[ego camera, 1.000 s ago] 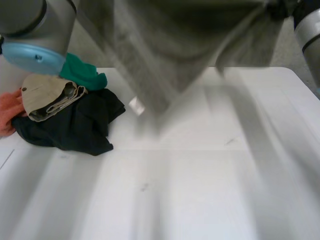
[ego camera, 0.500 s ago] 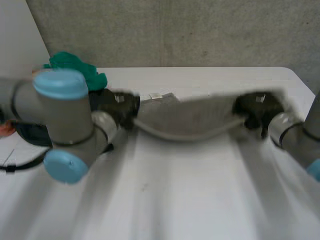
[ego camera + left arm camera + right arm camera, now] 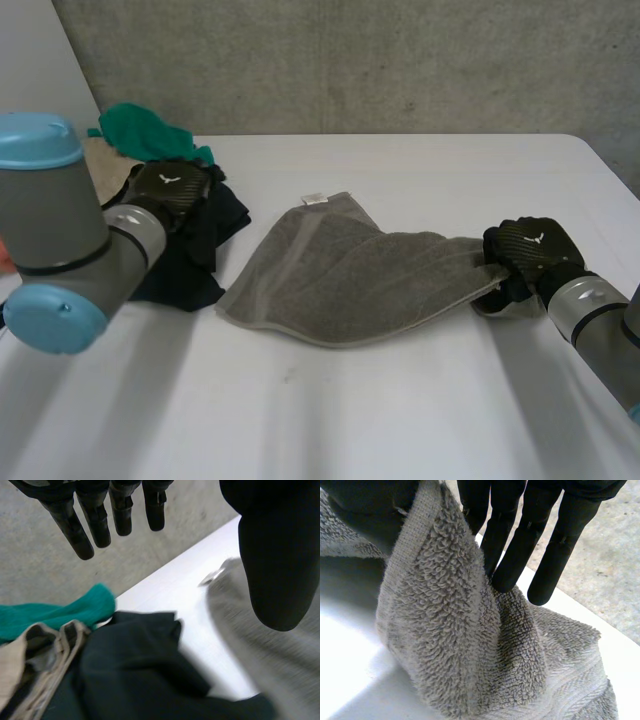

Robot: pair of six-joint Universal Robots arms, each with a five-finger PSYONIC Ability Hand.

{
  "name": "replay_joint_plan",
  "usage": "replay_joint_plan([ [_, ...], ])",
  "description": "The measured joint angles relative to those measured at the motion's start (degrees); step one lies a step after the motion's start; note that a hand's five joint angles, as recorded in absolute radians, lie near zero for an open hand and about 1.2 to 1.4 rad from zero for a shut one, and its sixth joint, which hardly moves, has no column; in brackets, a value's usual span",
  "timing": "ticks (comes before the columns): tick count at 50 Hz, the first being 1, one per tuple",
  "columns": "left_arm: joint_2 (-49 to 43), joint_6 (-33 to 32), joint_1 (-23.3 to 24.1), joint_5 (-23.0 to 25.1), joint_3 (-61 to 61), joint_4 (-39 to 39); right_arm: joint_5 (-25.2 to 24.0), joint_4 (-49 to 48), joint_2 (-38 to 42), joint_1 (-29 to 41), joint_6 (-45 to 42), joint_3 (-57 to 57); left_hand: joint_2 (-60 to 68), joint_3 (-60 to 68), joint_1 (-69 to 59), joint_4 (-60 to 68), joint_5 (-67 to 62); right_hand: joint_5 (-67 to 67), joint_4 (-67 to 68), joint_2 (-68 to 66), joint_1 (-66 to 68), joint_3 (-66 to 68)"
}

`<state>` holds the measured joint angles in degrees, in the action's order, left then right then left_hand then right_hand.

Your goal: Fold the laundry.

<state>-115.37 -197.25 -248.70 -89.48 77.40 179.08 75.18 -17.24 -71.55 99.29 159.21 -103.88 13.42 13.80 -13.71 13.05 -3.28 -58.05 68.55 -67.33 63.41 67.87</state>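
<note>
One end of the grey towel [image 3: 340, 275] is pinched in the right hand [image 3: 528, 255]; the left hand [image 3: 168, 190] hangs empty, fingers straight, beside it. Likely next: flatten the towel for folding.

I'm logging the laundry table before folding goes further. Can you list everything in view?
grey towel: one, grey, lying crumpled mid-table
black garment: one, black, heaped at the table's left
beige garment: one, beige, on that heap
green garment: one, green, at the heap's far side
table: one, white
wall: one, grey, behind the table
left hand: one, black, open, over the black garment
right hand: one, black, pinching the grey towel's right end
</note>
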Motion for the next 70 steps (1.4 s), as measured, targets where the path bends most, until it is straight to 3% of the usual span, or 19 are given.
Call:
replay_joint_plan([
  [7,-10.58,-13.92,-6.82,5.91,-8.77,-1.72,-0.17,-0.18,0.27,-0.61,0.12,-0.24,-1.84,-1.84,2.05,-1.65,0.26,0.0,0.0,0.0,0.0,0.0],
  [13,-20.91,-22.83,-8.07,6.85,-19.06,-5.28,-0.16,-0.22,0.52,-0.75,-0.03,-0.48,-1.66,-1.7,1.82,-1.44,0.26,0.0,0.0,0.0,0.0,0.0],
  [15,-23.82,-24.99,-8.1,6.41,-22.11,-5.88,-0.15,-0.28,0.55,-0.75,-0.1,-0.64,10.64,10.51,-11.33,9.77,-10.64,0.0,0.0,0.0,0.0,0.0],
  [16,-24.8,-25.68,-8.11,6.23,-23.2,-5.96,-0.15,-0.31,0.55,-0.74,-0.12,-0.71,23.31,21.71,-25.7,22.51,-22.29,0.0,0.0,0.0,0.0,0.0],
  [18,-27.16,-27.28,-8.15,5.64,-25.98,-5.88,-0.14,-0.39,0.56,-0.71,-0.19,-0.88,27.03,26.56,-31.22,27.43,-26.77,0.0,0.0,0.0,0.0,0.0],
  [19,-28.6,-28.04,-8.24,5.19,-27.84,-5.51,-0.13,-0.43,0.54,-0.68,-0.22,-0.99,46.84,44.81,-48.71,46.62,-44.63,0.0,0.0,0.0,0.0,0.0],
  [21,-30.97,-28.94,-8.72,3.93,-31.53,-4.28,-0.13,-0.5,0.48,-0.61,-0.27,-1.22,53.4,51.73,-51.77,54.13,-51.28,0.0,0.0,0.0,0.0,0.0],
  [25,-34.2,-29.69,-10.04,1.11,-37.35,-2.17,-0.12,-0.59,0.31,-0.52,-0.29,-1.57,54.87,53.79,-51.77,55.57,-51.61,0.0,0.0,0.0,0.0,0.0],
  [29,-37.87,-30.68,-13.15,-5.7,-46.49,0.07,-0.16,-0.77,-0.05,-0.14,-0.26,-1.96,55.31,54.12,-51.77,55.69,-51.61,0.0,0.0,0.0,0.0,0.0],
  [33,-40.8,-31.42,-15.28,-9.41,-53.9,0.55,-0.2,-0.82,-0.44,0.71,-0.31,-2.08,55.33,54.12,-51.77,55.78,-51.61,0.0,0.0,0.0,0.0,0.0],
  [49,-43.39,-32.81,-17.55,-4.96,-55.65,3.06,-0.12,0.26,-3.52,3.72,-0.2,-2.19,55.33,54.12,-51.77,55.79,-52.42,0.0,0.0,0.0,0.0,0.0],
  [57,-49.34,-38.67,-18.31,-11.68,-67.39,2.33,0.08,0.47,-3.84,3.69,0.12,-2.92,55.33,54.12,-51.77,55.81,-52.42,0.0,0.0,0.0,0.0,0.0],
  [60,-49.48,-38.17,-17.52,-13.24,-68.98,1.06,0.11,0.43,-3.94,3.56,0.2,-3.12,50.1,49.43,-48.7,51.11,-49.82,0.0,0.0,0.0,0.0,0.0],
  [62,-48.66,-37.16,-16.95,-13.42,-68.23,0.56,0.09,0.39,-3.98,3.47,0.22,-3.17,36.63,37.47,-34.64,38.2,-37.73,0.0,0.0,0.0,0.0,0.0],
  [64,-46.29,-35.02,-16.09,-13.0,-65.08,0.42,0.02,0.37,-4.02,3.4,0.25,-3.17,12.85,13.92,-10.65,13.95,-14.78,0.0,0.0,0.0,0.0,0.0],
  [66,-43.43,-32.89,-15.49,-12.06,-61.07,1.18,-0.06,0.36,-4.05,3.39,0.32,-3.12,2.06,2.38,-0.99,2.39,-3.2,0.0,0.0,0.0,0.0,0.0],
  [70,-37.35,-29.19,-15.01,-9.51,-52.86,4.4,-0.16,0.39,-4.18,3.49,0.71,-2.97,-1.88,-2.03,2.13,-1.82,-0.02,0.0,0.0,0.0,0.0,0.0],
])
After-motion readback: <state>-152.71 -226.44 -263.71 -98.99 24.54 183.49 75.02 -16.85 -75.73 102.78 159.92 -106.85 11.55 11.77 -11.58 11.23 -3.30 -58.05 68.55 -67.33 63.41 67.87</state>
